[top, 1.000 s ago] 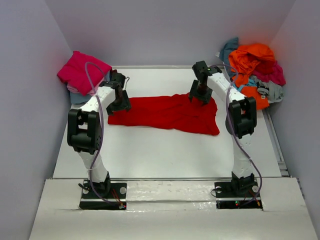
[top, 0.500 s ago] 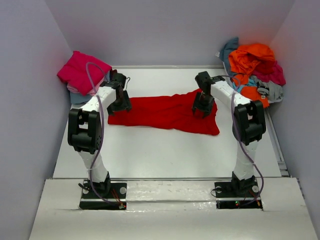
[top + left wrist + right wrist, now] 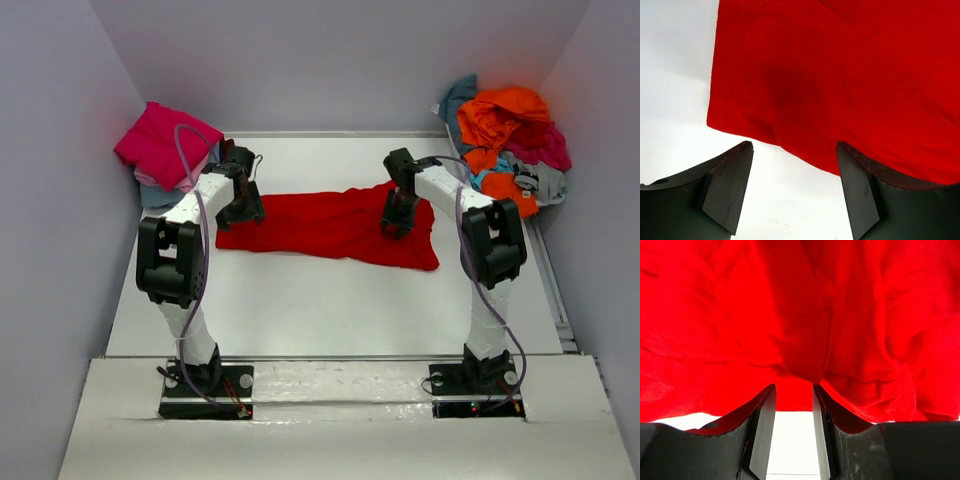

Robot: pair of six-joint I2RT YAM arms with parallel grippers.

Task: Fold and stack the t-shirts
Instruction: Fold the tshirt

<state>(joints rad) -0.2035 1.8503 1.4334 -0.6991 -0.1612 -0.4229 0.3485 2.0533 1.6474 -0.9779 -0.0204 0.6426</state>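
Our right gripper (image 3: pixel 393 226) is partly open over the red shirt (image 3: pixel 320 228) near its right end, with a clear gap between its fingers (image 3: pixel 762 430). Our left gripper (image 3: pixel 243 212) is standing wide open, holding nothing, just over the shirt's left edge. The shirt is lying spread out on the table (image 3: pixel 330 310) between both grippers. Behind the left gripper a pink pile (image 3: pixel 165 145) is sitting. Behind the right gripper, further right, a mixed heap (image 3: pixel 510 130) is sitting.

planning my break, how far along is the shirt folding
Done, it seems: a small stack, magenta on top, far left. In hand: the red t-shirt lies spread, unfolded; left gripper open at its edge, right gripper partly open above it. Still to do: the heap far right.
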